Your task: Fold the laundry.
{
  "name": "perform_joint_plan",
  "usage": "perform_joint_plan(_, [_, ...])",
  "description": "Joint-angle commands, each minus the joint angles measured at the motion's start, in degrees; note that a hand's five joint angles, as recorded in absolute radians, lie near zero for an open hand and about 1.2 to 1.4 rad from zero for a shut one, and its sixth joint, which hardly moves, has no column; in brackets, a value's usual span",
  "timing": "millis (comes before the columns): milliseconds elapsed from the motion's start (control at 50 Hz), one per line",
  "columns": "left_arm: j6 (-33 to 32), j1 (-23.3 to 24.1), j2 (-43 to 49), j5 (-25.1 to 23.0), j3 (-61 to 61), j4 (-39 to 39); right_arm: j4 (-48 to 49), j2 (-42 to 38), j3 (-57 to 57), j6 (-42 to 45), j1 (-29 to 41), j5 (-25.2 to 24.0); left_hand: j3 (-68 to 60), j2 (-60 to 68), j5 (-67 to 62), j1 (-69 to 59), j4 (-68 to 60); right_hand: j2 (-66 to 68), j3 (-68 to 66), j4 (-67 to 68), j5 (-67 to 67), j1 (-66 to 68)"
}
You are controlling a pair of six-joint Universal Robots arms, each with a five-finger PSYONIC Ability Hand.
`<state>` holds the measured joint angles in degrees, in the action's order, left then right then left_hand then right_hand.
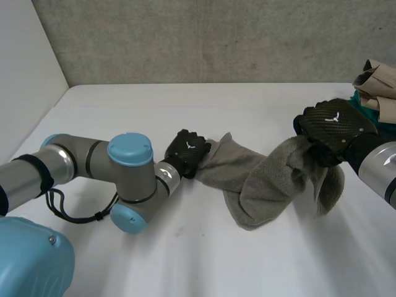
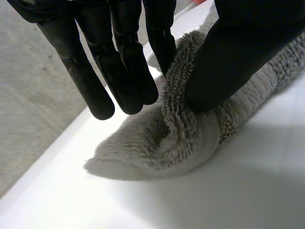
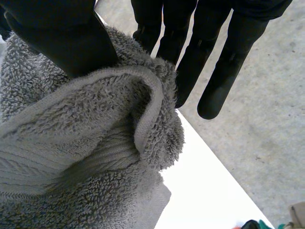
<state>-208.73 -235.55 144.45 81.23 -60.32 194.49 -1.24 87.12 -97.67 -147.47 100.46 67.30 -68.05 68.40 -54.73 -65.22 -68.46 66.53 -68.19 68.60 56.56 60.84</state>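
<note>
Grey towel [image 1: 260, 179] stretched between my hands, its long axis running left to right.
My left hand [image 1: 185, 151] pinches one end low on the white table [image 1: 185, 260]; my right hand [image 1: 334, 127] pinches the other end, raised. Bare table lies on the near side, a laundry pile [image 1: 377, 86] beside my right hand, and a concrete wall [image 1: 216, 37] behind.

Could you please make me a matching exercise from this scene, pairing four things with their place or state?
Things: 1 left hand; 2 right hand; 3 towel; 4 clothes pile.
States: A stretches from hand to hand; B lies at the table's right edge; C pinches the towel's lower end; D holds the towel's raised end.
Pairs: 1-C; 2-D; 3-A; 4-B.
</note>
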Motion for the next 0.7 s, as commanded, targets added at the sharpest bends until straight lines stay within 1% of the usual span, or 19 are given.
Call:
perform_joint_plan(20, [0.34,1.94,-16.81,9.56,-8.21,0.18,-0.60,0.68,4.06,-0.62,-0.71,0.29,-11.95,11.60,-15.27,-14.78,-11.54,13.47,-11.81,11.40,13.44,19.16])
perform_joint_plan(60, [1.05,2.20,-21.03,9.56,-10.59,0.18,-0.96,1.11,4.94,-0.53,-0.71,0.46,-11.95,11.60,-15.27,-14.78,-11.54,13.47,-11.81,11.40,13.44,19.16])
perform_joint_plan(80, [1.92,2.29,-26.10,9.82,-12.95,0.10,-1.83,1.99,5.64,-0.19,-0.71,0.46,-11.95,11.60,-15.27,-14.78,-11.54,13.47,-11.81,11.40,13.44,19.16])
perform_joint_plan(120, [2.98,2.38,-31.49,10.00,-15.16,-0.25,-3.32,3.39,6.44,-0.09,-0.71,0.38,-11.95,11.60,-15.27,-14.78,-11.54,13.47,-11.81,11.40,13.44,19.16])
perform_joint_plan(140, [4.37,2.47,-36.56,10.09,-17.26,-0.43,-5.07,4.79,7.40,-0.01,-0.88,0.11,-11.95,11.60,-15.27,-14.78,-11.54,13.47,-11.81,11.40,13.44,19.16])
perform_joint_plan(200, [7.54,2.82,-45.97,10.09,-20.96,-1.39,-8.85,6.82,9.86,0.08,-2.02,-0.24,-11.95,11.60,-15.27,-14.78,-11.54,13.47,-11.81,11.40,13.44,19.16])
perform_joint_plan(280, [9.83,2.64,-54.68,10.09,-23.52,-5.25,-13.17,8.23,13.47,0.61,-5.09,-1.03,-11.95,11.60,-15.27,-14.78,-11.54,13.47,-11.81,11.40,13.44,19.16])
perform_joint_plan(360, [12.46,2.29,-58.75,10.26,-24.23,-9.99,-14.67,8.59,16.19,3.24,-7.56,-2.52,-11.95,11.60,-15.27,-14.78,-11.54,13.47,-11.81,11.40,13.44,19.16])
perform_joint_plan(400, [13.79,2.12,-58.67,10.18,-24.58,-11.41,-14.14,7.71,16.90,4.30,-7.47,-3.31,-11.95,11.60,-15.27,-14.78,-11.54,13.47,-11.81,11.40,13.44,19.16])
perform_joint_plan(440, [15.54,1.77,-58.15,10.09,-25.28,-12.56,-12.04,4.65,18.13,5.18,-7.21,-4.37,-11.95,11.60,-15.27,-14.78,-11.54,13.47,-11.81,11.40,13.44,19.16])
perform_joint_plan(480, [16.34,1.59,-56.83,9.91,-25.81,-12.65,-9.41,0.00,19.53,5.00,-6.51,-4.46,-11.95,11.60,-15.27,-14.78,-11.54,13.47,-11.81,11.40,13.44,19.16])
perform_joint_plan(500, [16.69,1.41,-54.39,10.00,-26.33,-12.56,-5.83,-5.25,21.37,5.00,-4.68,-3.94,-11.95,11.60,-15.27,-14.78,-11.54,13.47,-11.81,11.40,13.44,19.16])
perform_joint_plan(540, [16.78,0.98,-51.31,9.83,-26.34,-12.30,-1.86,-10.02,22.87,5.18,-2.13,-3.15,-11.95,11.60,-15.27,-14.78,-11.54,13.47,-11.81,11.40,13.44,19.16])
perform_joint_plan(560, [16.87,0.45,-49.72,9.82,-26.16,-12.21,2.25,-13.87,24.36,5.27,0.41,-1.31,-11.95,11.60,-15.27,-14.78,-11.54,13.47,-11.81,11.40,13.44,19.16])
perform_joint_plan(600, [16.69,-2.45,-44.71,9.91,-25.37,-11.60,6.49,-16.97,25.69,5.44,1.92,1.59,-11.95,11.60,-15.27,-14.78,-11.54,13.47,-11.81,11.40,13.44,19.16])
perform_joint_plan(620, [16.69,-3.59,-43.22,9.83,-25.02,-11.25,10.86,-20.12,26.91,5.88,3.24,4.39,-11.95,11.60,-15.27,-14.78,-11.54,13.47,-11.81,11.40,13.44,19.16])
perform_joint_plan(640, [16.95,-5.51,-39.98,10.00,-23.97,-10.29,13.17,-22.15,27.36,5.62,3.68,5.37,-11.95,11.60,-15.27,-14.78,-11.54,13.47,-11.81,11.40,13.44,19.16])
perform_joint_plan(680, [16.96,-6.76,-36.80,10.09,-22.83,-9.14,18.18,-26.72,28.23,4.83,4.74,7.05,-11.95,11.60,-15.27,-14.78,-11.54,13.47,-11.81,11.40,13.44,19.16])
perform_joint_plan(700, [16.70,-7.20,-35.22,10.18,-22.04,-8.52,23.60,-30.57,28.94,4.39,5.09,7.05,-11.95,11.60,-15.27,-14.78,-11.54,13.47,-11.81,11.40,13.44,19.16])
